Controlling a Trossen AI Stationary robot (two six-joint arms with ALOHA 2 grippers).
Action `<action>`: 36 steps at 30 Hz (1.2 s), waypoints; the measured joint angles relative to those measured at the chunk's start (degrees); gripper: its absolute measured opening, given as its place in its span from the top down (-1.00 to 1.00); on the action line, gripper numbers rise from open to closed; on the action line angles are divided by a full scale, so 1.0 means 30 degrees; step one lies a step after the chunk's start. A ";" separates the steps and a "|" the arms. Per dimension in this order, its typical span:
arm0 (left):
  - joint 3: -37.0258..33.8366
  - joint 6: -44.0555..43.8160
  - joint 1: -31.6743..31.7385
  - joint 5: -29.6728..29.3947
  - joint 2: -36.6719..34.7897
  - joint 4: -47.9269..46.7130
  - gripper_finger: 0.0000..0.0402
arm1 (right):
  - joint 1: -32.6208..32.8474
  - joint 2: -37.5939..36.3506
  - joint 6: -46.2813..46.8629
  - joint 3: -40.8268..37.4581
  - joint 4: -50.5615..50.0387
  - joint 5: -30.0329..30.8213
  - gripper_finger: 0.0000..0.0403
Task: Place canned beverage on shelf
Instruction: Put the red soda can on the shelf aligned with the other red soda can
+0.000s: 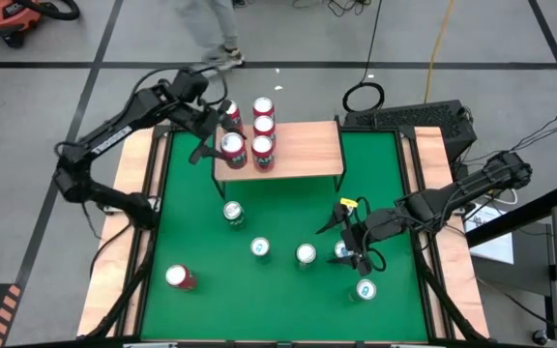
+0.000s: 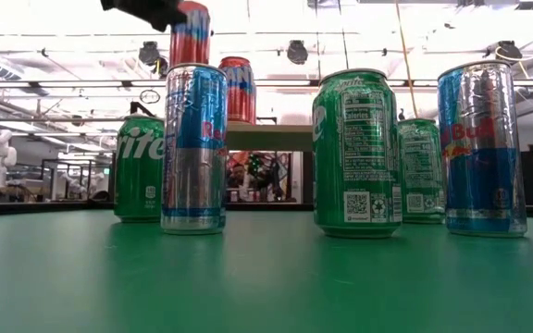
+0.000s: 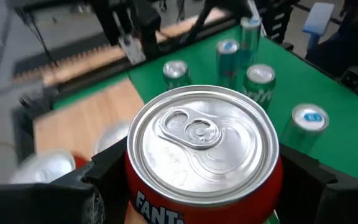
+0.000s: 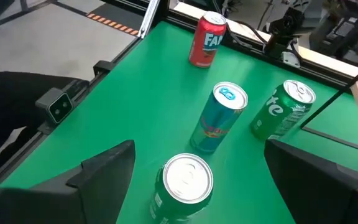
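In the left wrist view, the red Fanta can with a silver lid [image 3: 202, 149] is cut off by the frame edge, its label partly unreadable. Silver can tops [image 3: 45, 167] on the light-wood shelf board [image 3: 79, 118] are blurred beyond telling.

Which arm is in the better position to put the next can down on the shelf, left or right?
Left. The left gripper already holds a Fanta can over the shelf. The right gripper is open, empty, high over the green table.
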 joint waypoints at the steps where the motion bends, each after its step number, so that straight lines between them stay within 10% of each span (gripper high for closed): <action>1: 0.0000 0.0186 0.0129 0.0000 0.0266 -0.0330 -0.41 | 0.0007 0.0000 0.0000 0.0000 -0.0020 -0.0007 -0.74; 36: -0.0015 0.0582 0.0521 -0.0649 0.0159 -0.4930 -0.41 | -0.0124 0.0000 0.0169 0.0015 0.0001 0.0000 -0.74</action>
